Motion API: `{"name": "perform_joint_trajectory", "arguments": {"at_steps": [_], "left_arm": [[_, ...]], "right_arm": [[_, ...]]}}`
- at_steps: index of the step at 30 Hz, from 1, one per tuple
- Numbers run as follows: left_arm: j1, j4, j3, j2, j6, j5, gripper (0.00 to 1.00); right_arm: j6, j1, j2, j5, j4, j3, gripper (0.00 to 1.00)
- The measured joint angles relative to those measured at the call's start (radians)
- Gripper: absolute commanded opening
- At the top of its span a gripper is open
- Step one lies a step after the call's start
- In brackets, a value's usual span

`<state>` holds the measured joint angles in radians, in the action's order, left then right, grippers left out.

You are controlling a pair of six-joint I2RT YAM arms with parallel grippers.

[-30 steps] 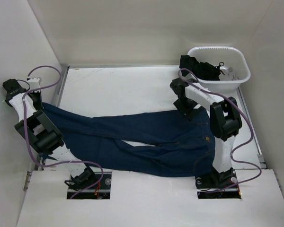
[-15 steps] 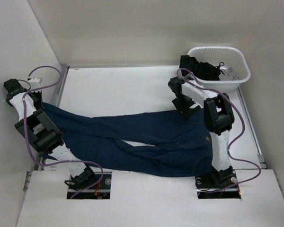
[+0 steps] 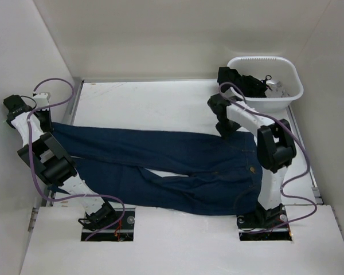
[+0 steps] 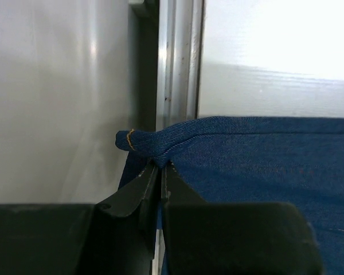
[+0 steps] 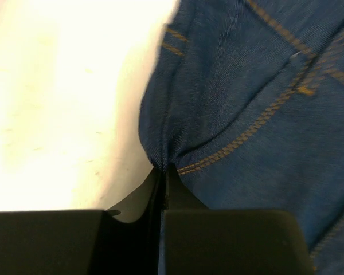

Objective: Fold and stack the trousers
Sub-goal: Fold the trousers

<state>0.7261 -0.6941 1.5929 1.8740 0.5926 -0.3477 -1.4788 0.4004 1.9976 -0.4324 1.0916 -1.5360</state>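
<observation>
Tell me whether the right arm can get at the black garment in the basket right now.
Probably not yet: the right tool is shut on the jeans at the waist. The black garment lies in the white basket just beyond, nothing between; once freed, reach looks likely.

Navy trousers, orange stitching

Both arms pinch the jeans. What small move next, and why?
Probably pull the far leg back from the near one to straighten it: the left end effector is shut on a hem, the right end effector on the waist, and the jeans don't lie flat yet.
</observation>
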Motion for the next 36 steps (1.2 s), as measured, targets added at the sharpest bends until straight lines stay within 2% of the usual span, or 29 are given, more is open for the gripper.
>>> {"name": "perform_joint_trajectory", "arguments": {"at_steps": [4, 9, 14, 19, 24, 29, 36], "left_arm": [[-0.018, 0.034, 0.0, 0.0, -0.016, -0.056, 0.0], [-0.119, 0.163, 0.002, 0.0, -0.046, -0.109, 0.0], [-0.248, 0.322, 0.038, 0.0, -0.089, -0.122, 0.0], [-0.28, 0.425, 0.021, -0.022, -0.094, -0.145, 0.0], [-0.239, 0.449, -0.169, -0.18, -0.007, -0.179, 0.0], [-0.13, 0.414, -0.383, -0.415, 0.114, -0.245, 0.0], [0.085, 0.369, -0.685, -0.695, 0.22, -0.26, 0.0]], "right_arm": [[0.104, -0.034, -0.145, -0.093, -0.048, 0.006, 0.0], [0.247, -0.132, -0.275, -0.147, -0.236, 0.031, 0.0], [0.326, -0.232, -0.313, -0.161, -0.382, 0.103, 0.0], [0.433, -0.258, -0.329, -0.143, -0.496, 0.173, 0.0], [0.55, -0.285, -0.404, -0.077, -0.591, 0.279, 0.02], [0.608, -0.308, -0.547, 0.038, -0.648, 0.415, 0.02], [0.517, -0.213, -0.834, 0.069, -0.606, 0.698, 0.03]]}}
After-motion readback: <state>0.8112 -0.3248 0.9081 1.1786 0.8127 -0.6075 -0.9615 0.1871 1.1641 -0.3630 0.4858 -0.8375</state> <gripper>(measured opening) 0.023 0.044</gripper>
